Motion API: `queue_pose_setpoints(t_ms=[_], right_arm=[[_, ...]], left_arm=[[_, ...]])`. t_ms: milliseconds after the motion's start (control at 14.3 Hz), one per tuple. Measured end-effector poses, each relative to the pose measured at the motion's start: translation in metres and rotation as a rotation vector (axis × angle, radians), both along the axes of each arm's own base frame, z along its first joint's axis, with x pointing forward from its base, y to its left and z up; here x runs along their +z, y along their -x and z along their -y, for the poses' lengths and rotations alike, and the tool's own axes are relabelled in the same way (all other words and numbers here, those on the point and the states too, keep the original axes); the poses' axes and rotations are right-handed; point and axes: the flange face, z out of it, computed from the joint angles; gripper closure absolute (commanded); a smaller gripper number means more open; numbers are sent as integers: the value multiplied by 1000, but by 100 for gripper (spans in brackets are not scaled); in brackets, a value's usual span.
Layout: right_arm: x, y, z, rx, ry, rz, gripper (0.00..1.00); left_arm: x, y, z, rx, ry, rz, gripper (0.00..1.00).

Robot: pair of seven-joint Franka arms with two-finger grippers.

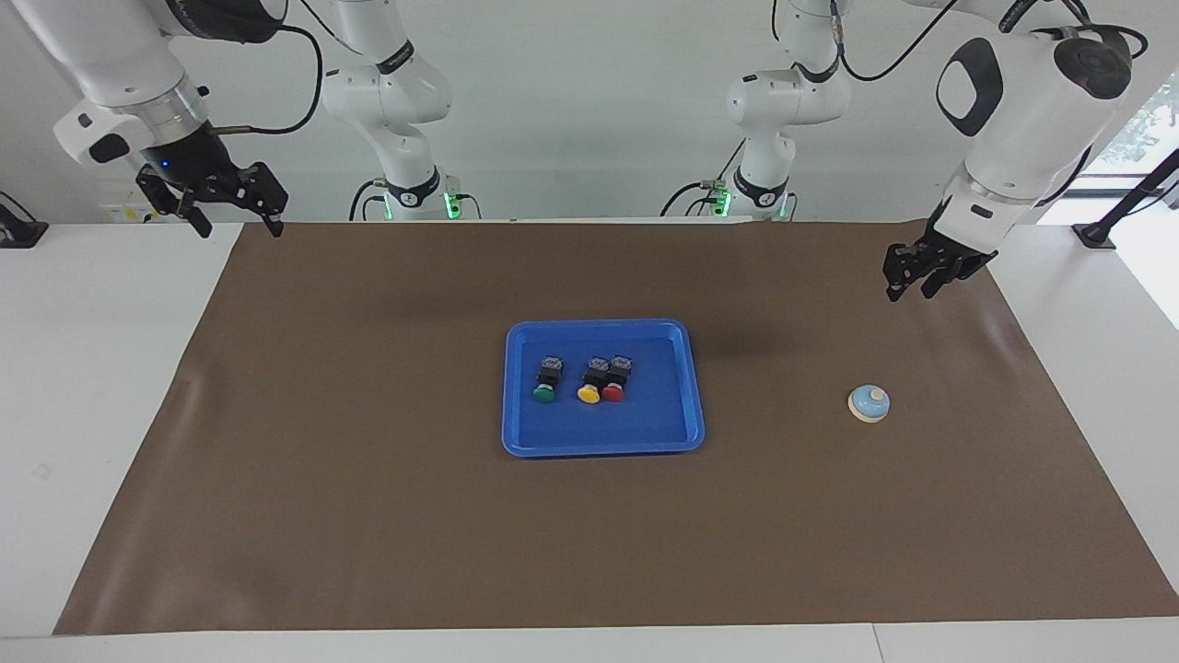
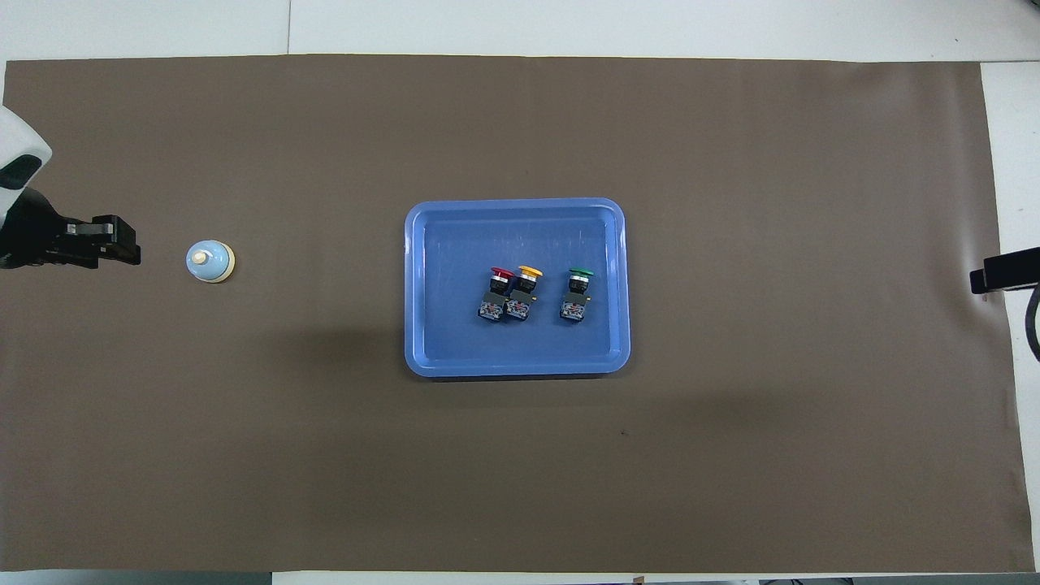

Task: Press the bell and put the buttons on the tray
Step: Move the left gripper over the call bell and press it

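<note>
All three black-bodied push buttons, green (image 1: 544, 384), yellow (image 1: 591, 381) and red (image 1: 615, 379), lie in the shallow square blue plastic tray (image 1: 519, 433) at bench centre. The light-blue dome bell (image 1: 869, 403) sits toward the left-arm edge; whether it was pressed cannot be told. Left pincer (image 1: 914, 287) hangs above that edge, apparently about half open and empty; right pincer (image 1: 237, 221) waits open over its near corner.

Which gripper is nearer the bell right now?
Left. The left gripper hangs above the mat at the bell's end of the table. The right gripper is raised at the right arm's end, with the tray between it and the bell.
</note>
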Motion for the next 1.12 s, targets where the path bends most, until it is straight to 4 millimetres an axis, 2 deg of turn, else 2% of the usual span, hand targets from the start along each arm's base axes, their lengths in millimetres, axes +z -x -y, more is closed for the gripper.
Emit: queue_pose_setpoints(t_ms=[140,210,350,490,699,909,1119], right_arm=[[0,0,0,0,0,0,0],[0,0,0,0,0,0,0],[0,0,0,0,0,0,0],[0,0,0,0,0,0,0],[0,0,0,0,0,0,0],[0,0,0,0,0,0,0],[0,0,0,0,0,0,0]], left_arm=[[-41,-7,-20,32,2,-19,100],[-64,-13,-23,36,3,-32,100],[-105,-29,-19,28,7,-25,100],[-136,-40,-10,14,10,-8,100],[-160,-47,-2,1,13,-7,100],[-173,-49,-3,-5,5,-14,100],[-201,-52,-5,-7,-1,-33,100]])
